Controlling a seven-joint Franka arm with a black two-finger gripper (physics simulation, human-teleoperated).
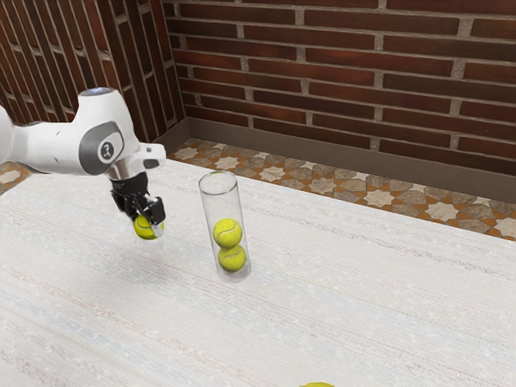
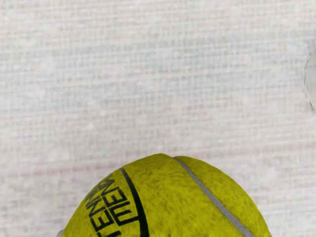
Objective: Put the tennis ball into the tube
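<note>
In the exterior view my gripper [image 1: 150, 219] points down on the left, shut on a yellow tennis ball [image 1: 145, 229]. A faint shadow lies on the table below that ball. The clear tube [image 1: 219, 201] stands upright to the exterior view's right of my gripper, its round mouth facing up. Inside it are two tennis balls, an upper one [image 1: 227, 233] resting on a lower one [image 1: 232, 259]. The wrist view has the held ball [image 2: 173, 202] large at its lower edge, with dark lettering and a grey seam.
Another yellow ball [image 1: 318, 384] is cut off by the exterior view's lower edge. The pale table [image 1: 363, 298] extends around the tube, with a tiled floor and a brick wall behind. A thin curved clear edge [image 2: 307, 81] shows at the wrist view's side.
</note>
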